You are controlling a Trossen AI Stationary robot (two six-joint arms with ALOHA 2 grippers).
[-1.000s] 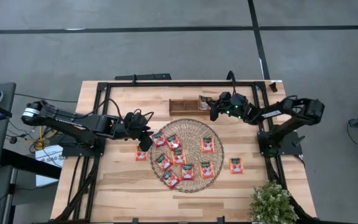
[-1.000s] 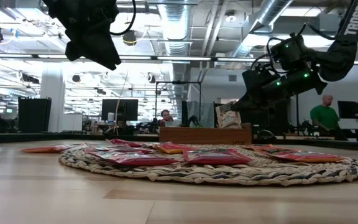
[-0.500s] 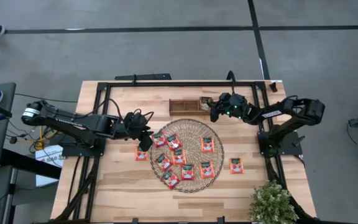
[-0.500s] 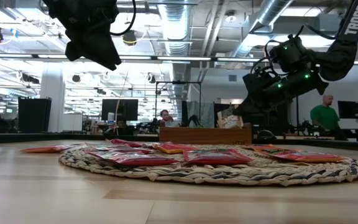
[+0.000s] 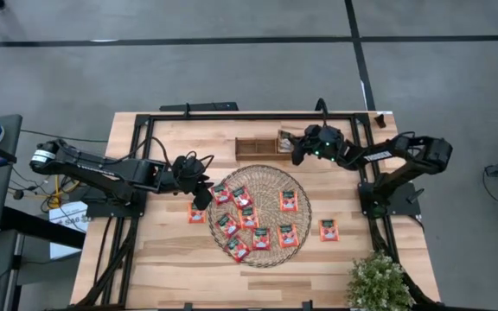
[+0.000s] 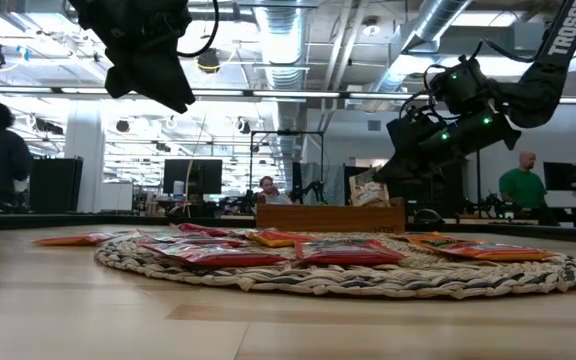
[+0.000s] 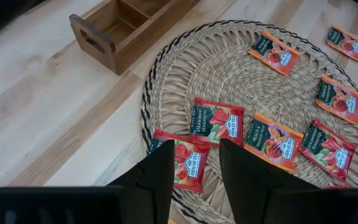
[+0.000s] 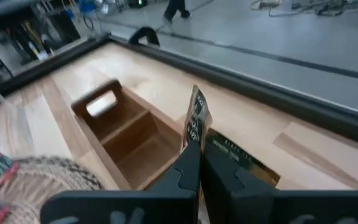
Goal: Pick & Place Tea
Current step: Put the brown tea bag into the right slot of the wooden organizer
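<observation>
The right gripper point(image 8: 194, 163) is pinching a pale sachet point(image 8: 197, 121) upright over the tray point(image 8: 124, 138), above the end compartment where another sachet point(image 8: 240, 159) is lying. The left gripper point(image 7: 194, 177) is hovering, fingers parted and empty, above red sachets point(image 7: 216, 122) lying on the mat point(image 7: 229, 62).
</observation>
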